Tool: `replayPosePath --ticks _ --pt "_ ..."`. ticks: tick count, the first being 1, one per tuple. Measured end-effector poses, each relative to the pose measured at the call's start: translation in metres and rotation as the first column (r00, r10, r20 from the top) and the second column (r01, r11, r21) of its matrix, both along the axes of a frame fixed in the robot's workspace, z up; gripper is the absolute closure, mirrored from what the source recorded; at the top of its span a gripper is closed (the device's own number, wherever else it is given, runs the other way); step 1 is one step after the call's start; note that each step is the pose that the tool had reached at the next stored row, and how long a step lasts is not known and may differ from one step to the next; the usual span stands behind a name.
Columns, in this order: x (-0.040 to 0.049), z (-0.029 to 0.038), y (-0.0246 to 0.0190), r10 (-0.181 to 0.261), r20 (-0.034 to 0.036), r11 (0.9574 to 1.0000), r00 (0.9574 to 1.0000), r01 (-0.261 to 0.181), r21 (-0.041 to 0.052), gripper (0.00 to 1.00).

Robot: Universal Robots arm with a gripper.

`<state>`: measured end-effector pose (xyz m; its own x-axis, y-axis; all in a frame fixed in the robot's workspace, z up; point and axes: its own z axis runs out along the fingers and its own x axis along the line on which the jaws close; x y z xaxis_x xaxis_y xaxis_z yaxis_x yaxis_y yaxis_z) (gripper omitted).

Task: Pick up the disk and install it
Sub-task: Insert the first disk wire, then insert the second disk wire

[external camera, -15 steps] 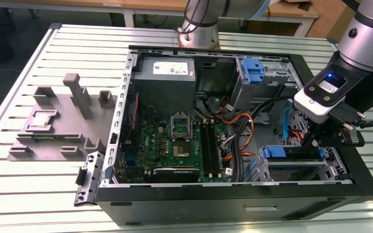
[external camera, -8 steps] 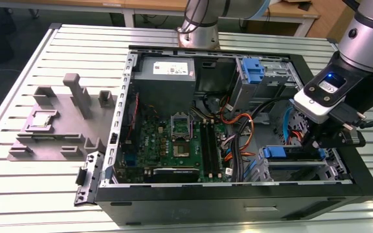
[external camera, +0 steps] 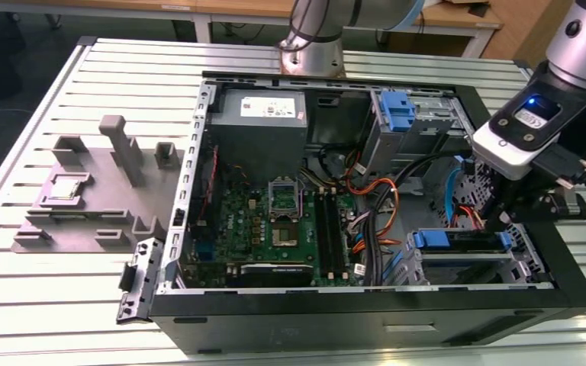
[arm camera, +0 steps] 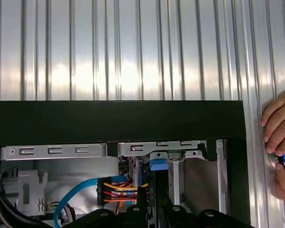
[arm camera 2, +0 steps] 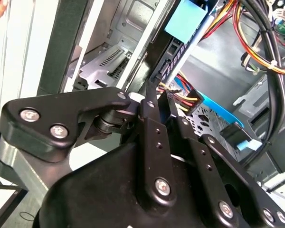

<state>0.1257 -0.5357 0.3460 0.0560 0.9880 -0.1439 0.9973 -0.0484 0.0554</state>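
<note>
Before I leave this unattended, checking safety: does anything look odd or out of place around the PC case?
Yes: a person's hand rests on the table just beside the case, close to where the tool works at the drive bay. Nothing looks spilled or damaged.

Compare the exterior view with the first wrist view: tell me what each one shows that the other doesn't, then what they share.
Exterior view: the green motherboard, the grey power supply box and a grey fixture at the exterior view's left. First wrist view: a person's fingers beside the case. Shared: the slatted metal table, the black case, orange cables and the hand lowered by the drive cage.
</note>
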Motion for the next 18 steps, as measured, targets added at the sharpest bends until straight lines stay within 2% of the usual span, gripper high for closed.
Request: replayPosePath --ticks 3,7,8,9,10,11,18 --pt "0.0 0.0009 0.0 0.0 0.0 1.0 1.0 0.0 0.0051 0.76" --pt "0.0 0.001 0.0 0.0 0.0 1.0 1.0 0.0 0.0055 0.76" --pt "0.0 0.001 0.0 0.0 0.0 1.0 1.0 0.0 0.0055 0.78" --pt "0.0 0.001 0.0 0.0 0.0 1.0 1.0 0.0 0.0057 0.84" --pt "0.0 0.001 0.0 0.0 0.0 1.0 1.0 0.0 0.0056 0.84" --pt "0.0 0.001 0.0 0.0 0.0 1.0 1.0 0.0 0.0057 0.9" --pt "0.0 0.001 0.0 0.0 0.0 1.0 1.0 0.0 0.0063 0.9"
